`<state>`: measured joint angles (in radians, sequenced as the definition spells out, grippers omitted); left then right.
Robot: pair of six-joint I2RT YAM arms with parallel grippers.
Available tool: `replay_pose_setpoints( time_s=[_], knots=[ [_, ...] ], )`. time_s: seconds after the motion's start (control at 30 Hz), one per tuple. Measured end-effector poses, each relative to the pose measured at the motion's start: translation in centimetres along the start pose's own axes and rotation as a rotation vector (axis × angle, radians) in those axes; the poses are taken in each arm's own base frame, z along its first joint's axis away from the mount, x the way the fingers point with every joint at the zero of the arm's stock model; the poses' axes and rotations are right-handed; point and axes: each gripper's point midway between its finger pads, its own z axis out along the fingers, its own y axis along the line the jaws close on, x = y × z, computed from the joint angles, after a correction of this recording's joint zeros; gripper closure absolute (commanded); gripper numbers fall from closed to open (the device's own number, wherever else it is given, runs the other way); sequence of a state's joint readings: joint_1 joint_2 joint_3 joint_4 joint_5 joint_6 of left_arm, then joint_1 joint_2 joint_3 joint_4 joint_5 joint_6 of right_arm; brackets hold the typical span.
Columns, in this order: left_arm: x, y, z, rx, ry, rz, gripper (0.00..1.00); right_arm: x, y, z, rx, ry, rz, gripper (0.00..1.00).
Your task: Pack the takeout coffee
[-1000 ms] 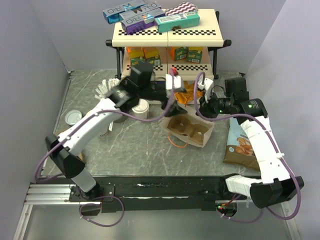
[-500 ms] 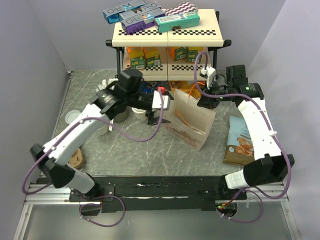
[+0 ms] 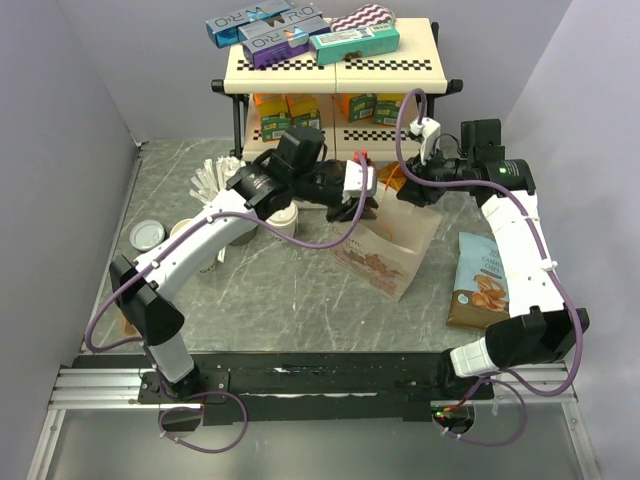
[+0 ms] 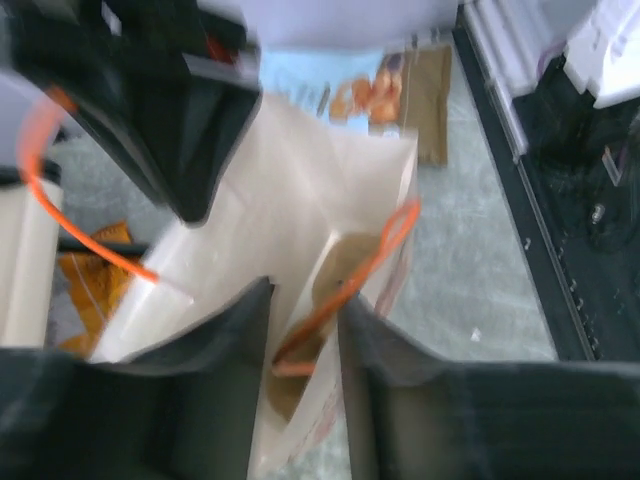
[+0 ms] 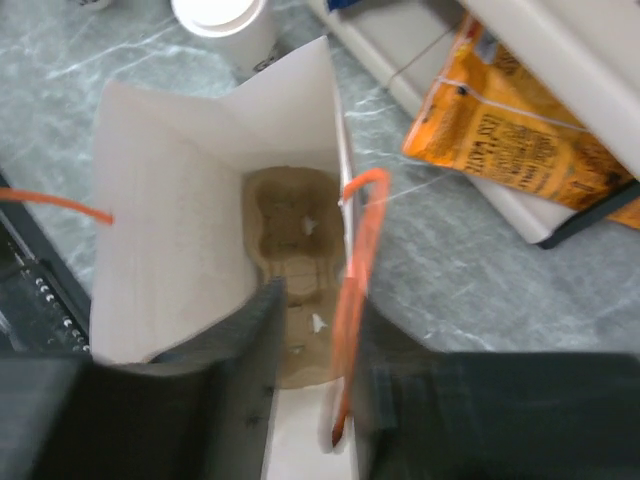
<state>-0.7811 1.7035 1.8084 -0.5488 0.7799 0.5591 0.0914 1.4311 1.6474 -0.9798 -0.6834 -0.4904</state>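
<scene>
Am seeing takeout coffee [image 5: 225, 20] standing upright on tabletop [image 5: 90, 40], just beyond open paper bag [image 5: 170, 230], outside it. Small white paper cup, pale top, small dark print low on side. Left gripper [image 4: 300, 330] pinching one bag rim. Right gripper [image 5: 312, 330] pinching opposite rim beside orange handle [image 5: 358, 240]. Brown cup carrier [image 5: 290, 240] lying inside bag.

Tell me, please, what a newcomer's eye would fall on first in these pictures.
The pale paper bag at mid-table draws the eye: the left gripper and right gripper each pinch its rim on opposite sides, holding it open. A brown cup carrier lies at its bottom, while the takeout coffee stands outside, beside the left arm.
</scene>
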Motion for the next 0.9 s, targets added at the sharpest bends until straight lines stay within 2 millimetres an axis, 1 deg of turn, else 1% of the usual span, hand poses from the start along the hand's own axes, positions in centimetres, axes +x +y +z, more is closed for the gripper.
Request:
replay_pose_setpoints(
  time_s=[0.03, 0.07, 0.17, 0.23, 0.27, 0.33, 0.4, 0.43, 0.57, 0.6, 0.7, 0.8, 0.9],
  knots=[
    [-0.8, 0.2, 0.0, -0.005, -0.016, 0.005, 0.99, -0.1, -0.2, 0.0, 0.013, -0.002, 0.0, 0.88],
    [-1.9, 0.5, 0.0, -0.007, -0.033, 0.011, 0.99, -0.2, -0.4, -0.1, 0.025, -0.006, 0.004, 1.0],
    [-4.4, 1.0, -0.1, -0.02, -0.08, 0.016, 0.99, -0.8, -0.9, -0.4, 0.057, -0.025, 0.007, 1.0],
    [-5.9, 1.3, -0.4, -0.031, -0.108, 0.012, 0.99, -1.9, -1.2, -1.1, 0.079, -0.052, 0.0, 1.0],
    [-6.9, 1.5, -0.7, -0.042, -0.13, 0.009, 0.99, -2.8, -1.3, -1.7, 0.092, -0.074, -0.01, 1.0],
    [-8.2, 1.9, -1.0, -0.062, -0.161, 0.015, 0.99, -4.9, -1.2, -2.8, 0.114, -0.123, -0.037, 1.0],
    [-10.3, 2.6, -1.7, -0.1, -0.204, 0.028, 0.99, -7.8, -1.1, -4.8, 0.148, -0.194, -0.082, 1.0],
    [-10.9, 2.9, -1.9, -0.114, -0.218, 0.037, 0.99, -9.0, -1.0, -5.6, 0.164, -0.226, -0.104, 1.0],
    [-15.6, 3.8, -4.2, -0.187, -0.306, 0.097, 0.99, -14.1, -0.1, -10.0, 0.252, -0.385, -0.213, 1.0],
    [-17.0, 4.1, -4.9, -0.21, -0.335, 0.123, 0.99, -15.1, 0.2, -11.0, 0.27, -0.422, -0.239, 1.0],
    [-20.0, 4.5, -6.6, -0.263, -0.399, 0.183, 0.99, -17.6, 1.1, -13.6, 0.318, -0.516, -0.305, 1.0],
    [-21.4, 4.7, -7.4, -0.294, -0.429, 0.214, 0.99, -19.1, 1.5, -15.1, 0.347, -0.571, -0.342, 1.0],
    [-21.9, 5.0, -7.7, -0.314, -0.441, 0.233, 0.99, -19.6, 1.5, -15.4, 0.357, -0.588, -0.355, 1.0]
  ],
)
